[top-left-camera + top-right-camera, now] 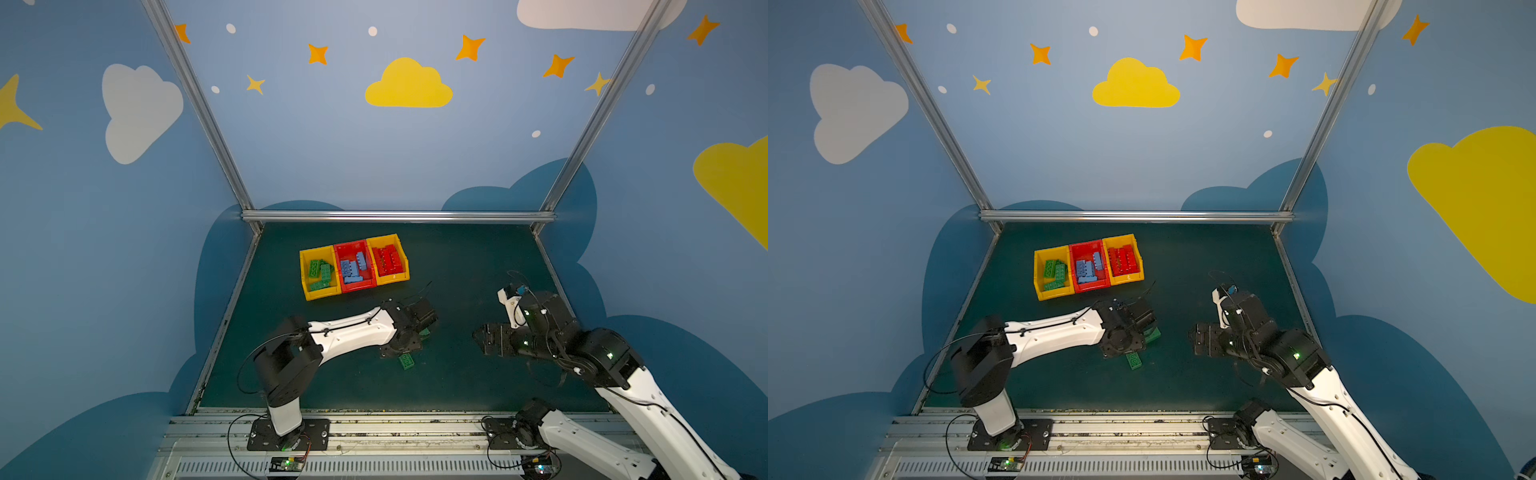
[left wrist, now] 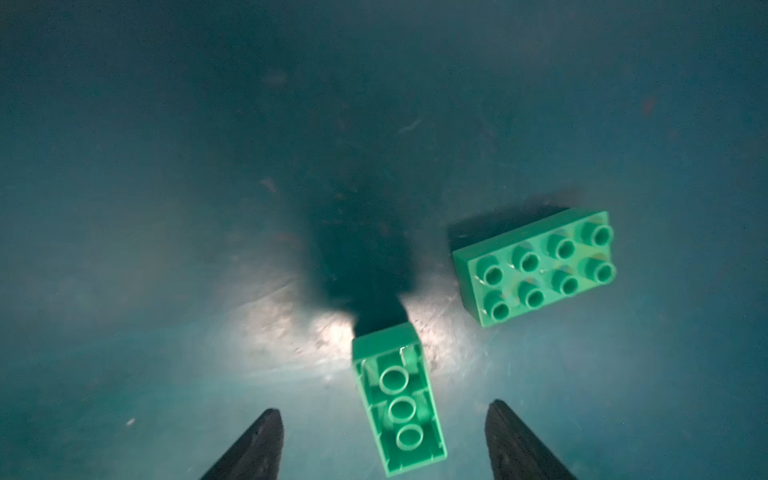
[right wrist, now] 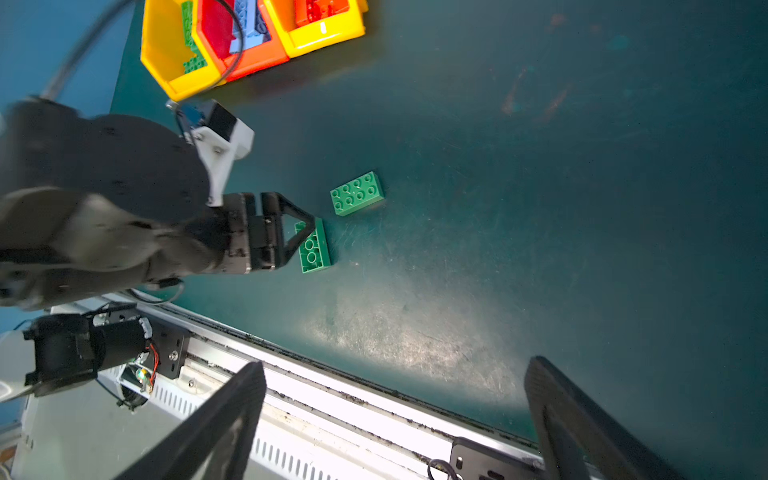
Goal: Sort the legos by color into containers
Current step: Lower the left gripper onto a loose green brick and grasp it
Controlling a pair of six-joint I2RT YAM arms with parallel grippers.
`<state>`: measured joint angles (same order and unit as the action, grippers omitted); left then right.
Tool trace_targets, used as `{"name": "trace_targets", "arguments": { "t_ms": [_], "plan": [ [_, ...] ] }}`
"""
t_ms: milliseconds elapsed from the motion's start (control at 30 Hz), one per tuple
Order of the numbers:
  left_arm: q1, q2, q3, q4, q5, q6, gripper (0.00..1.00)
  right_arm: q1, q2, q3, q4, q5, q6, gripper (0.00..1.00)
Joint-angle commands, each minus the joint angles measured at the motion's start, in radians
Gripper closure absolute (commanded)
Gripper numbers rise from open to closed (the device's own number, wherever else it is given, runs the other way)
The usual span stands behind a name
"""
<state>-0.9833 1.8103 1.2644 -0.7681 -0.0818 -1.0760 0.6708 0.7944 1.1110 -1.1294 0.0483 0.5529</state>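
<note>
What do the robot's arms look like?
The left arm and right arm have smooth white shells with chunky black joints. Black cables loop along them and tiny green lights glow. The left tool and right tool each have two black pointed fingers.

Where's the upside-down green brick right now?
In the left wrist view, the upside-down green brick lies on the mat between the left hand's open fingers, beside the studs-up green brick.

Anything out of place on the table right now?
A flipped green brick lies hollow side up on the mat, untouched between the jaws of the open left claw. A second green brick sits studs-up beside it. Both are outside the bins, whose contents look colour-sorted.
</note>
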Motion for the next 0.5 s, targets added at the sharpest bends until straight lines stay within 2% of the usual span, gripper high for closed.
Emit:
{"name": "trace_targets", "arguments": {
  "t_ms": [0, 200, 333, 467],
  "plan": [
    [0.000, 0.025, 0.021, -0.001, 0.030, 0.019, 0.24, -0.003, -0.024, 0.023, -0.058, 0.028, 0.074, 0.05],
    [0.002, 0.052, -0.006, 0.014, 0.066, 0.037, 0.25, 0.002, -0.051, 0.045, -0.121, 0.044, 0.130, 0.05],
    [0.001, 0.064, -0.045, 0.056, 0.117, 0.033, 0.29, 0.006, -0.069, 0.044, -0.137, 0.036, 0.164, 0.05],
    [0.002, 0.068, -0.058, 0.059, 0.117, 0.050, 0.32, 0.012, -0.082, 0.036, -0.131, 0.027, 0.183, 0.05]
  ]
}}
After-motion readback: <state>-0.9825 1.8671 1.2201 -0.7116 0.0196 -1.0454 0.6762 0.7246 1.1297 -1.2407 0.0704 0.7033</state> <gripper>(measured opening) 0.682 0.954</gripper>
